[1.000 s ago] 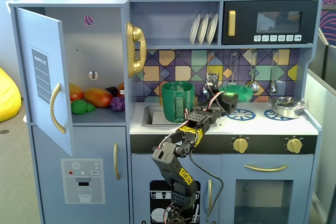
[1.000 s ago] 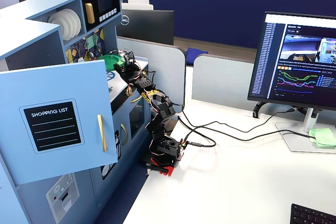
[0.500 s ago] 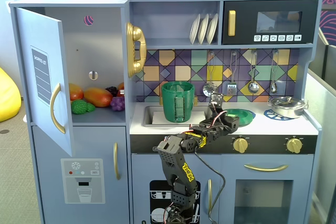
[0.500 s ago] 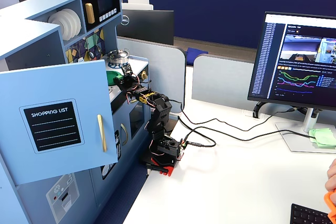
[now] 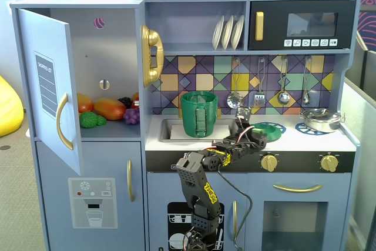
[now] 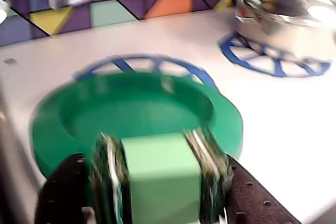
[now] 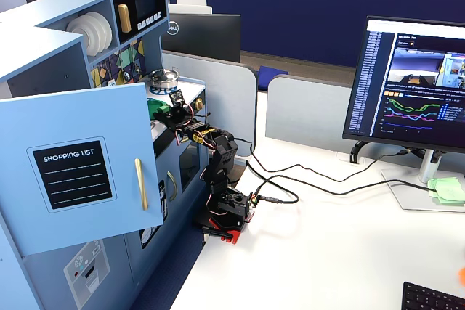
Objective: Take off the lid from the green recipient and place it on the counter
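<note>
In a fixed view from the front, your gripper [image 5: 254,134] reaches over the counter [image 5: 329,139] with the lid [image 5: 267,129] at its tip, the disc lying flat over the left burner print. The green recipient [image 5: 199,113] stands open-topped well apart at about 9 o'clock from the lid, in the sink [image 5: 170,129]. The silver pot [image 5: 321,119] sits at 3 o'clock from the lid on the other burner print.

In the wrist view, the two fingers [image 6: 212,169] are clamped on the lid's [image 6: 134,109] light-green knob [image 6: 163,179] at 6 o'clock. The disc rests on the pale counter [image 6: 283,124], covering most of a blue burner ring [image 6: 137,62]. The silver pot [image 6: 286,14] shows blurred at 2 o'clock.

In a fixed view from the side, you see the arm [image 7: 218,161] stretched from its base on the desk [image 7: 341,245] toward the toy kitchen [image 7: 65,107]; the gripper [image 7: 161,111] is low over the counter [image 7: 190,89], its grip too small to judge here.
</note>
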Controlling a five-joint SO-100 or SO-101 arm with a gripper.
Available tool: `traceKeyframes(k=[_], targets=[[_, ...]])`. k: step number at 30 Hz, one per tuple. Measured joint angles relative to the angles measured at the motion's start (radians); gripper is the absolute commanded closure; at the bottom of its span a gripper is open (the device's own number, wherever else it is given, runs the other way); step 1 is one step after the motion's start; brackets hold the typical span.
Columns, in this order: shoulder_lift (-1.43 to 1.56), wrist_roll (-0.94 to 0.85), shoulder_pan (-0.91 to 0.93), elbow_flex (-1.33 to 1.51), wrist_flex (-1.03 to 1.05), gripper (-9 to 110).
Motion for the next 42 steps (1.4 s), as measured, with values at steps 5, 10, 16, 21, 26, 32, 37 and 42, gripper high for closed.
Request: traceKeyframes(k=[5,10,16,21,26,32,37,42], targets=[[0.129,0.006,-0.046,-0.114,0.14,75],[0.364,0.006,-0.095,-0.158,0.411,79],[0.71,0.003,-0.164,-0.06,0.9,86],[0.936,0.035,-0.311,0.072,1.384,94],[1.068,0.097,-0.44,0.327,1.513,101],[1.161,0.11,-0.563,0.624,1.571,101],[1.18,0.156,-0.606,0.736,1.623,101],[1.181,0.156,-0.612,0.759,1.624,101]])
